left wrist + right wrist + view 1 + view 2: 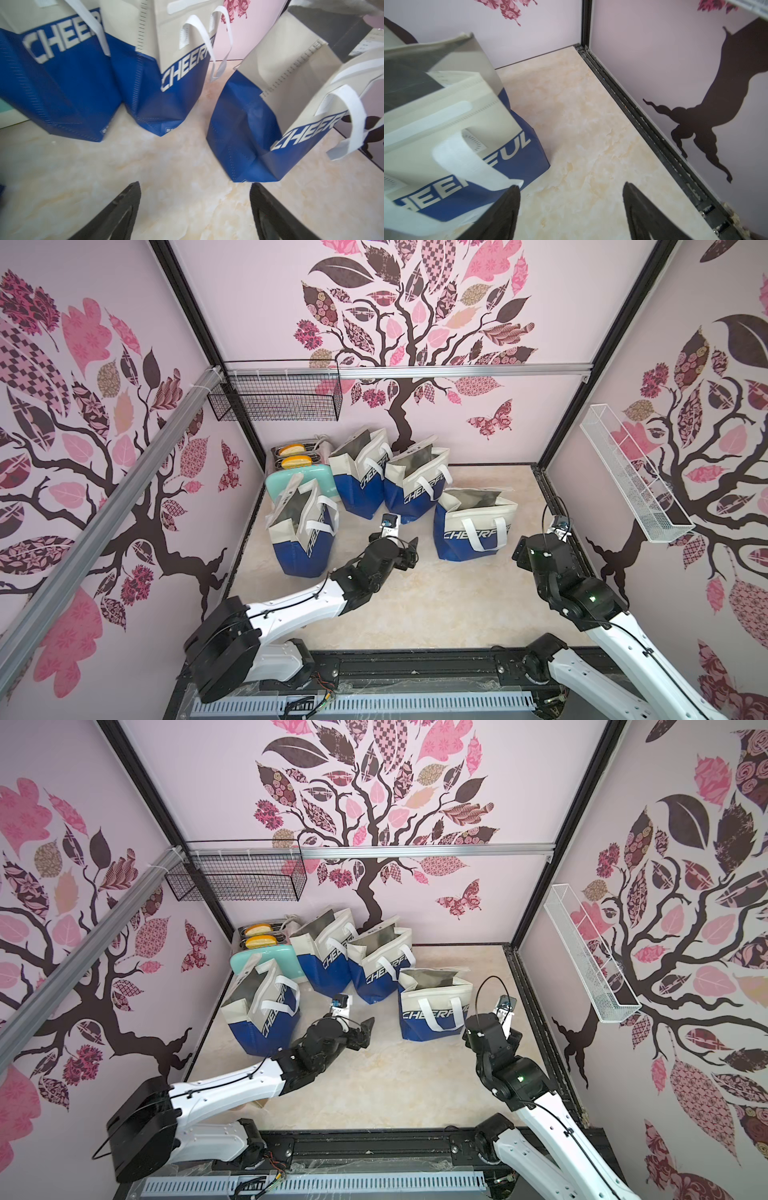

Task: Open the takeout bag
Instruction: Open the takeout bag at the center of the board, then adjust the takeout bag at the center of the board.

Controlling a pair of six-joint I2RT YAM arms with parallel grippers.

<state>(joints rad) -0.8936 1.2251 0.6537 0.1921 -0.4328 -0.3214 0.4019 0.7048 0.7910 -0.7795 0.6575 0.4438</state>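
Soft, even, bright light fills the booth. The cream marble-patterned bench (pixel 415 605) carries only faint shadows at the feet of the blue-and-cream fabric takeout bags (pixel 473 526), and no harsh glare. In both top views, wide-angle stretching splays the walls towards the corners. The left wrist view is only slightly softened by motion, its lettering readable. The right wrist view goes soft close in, where the black fingers (pixel 502 216) blur.
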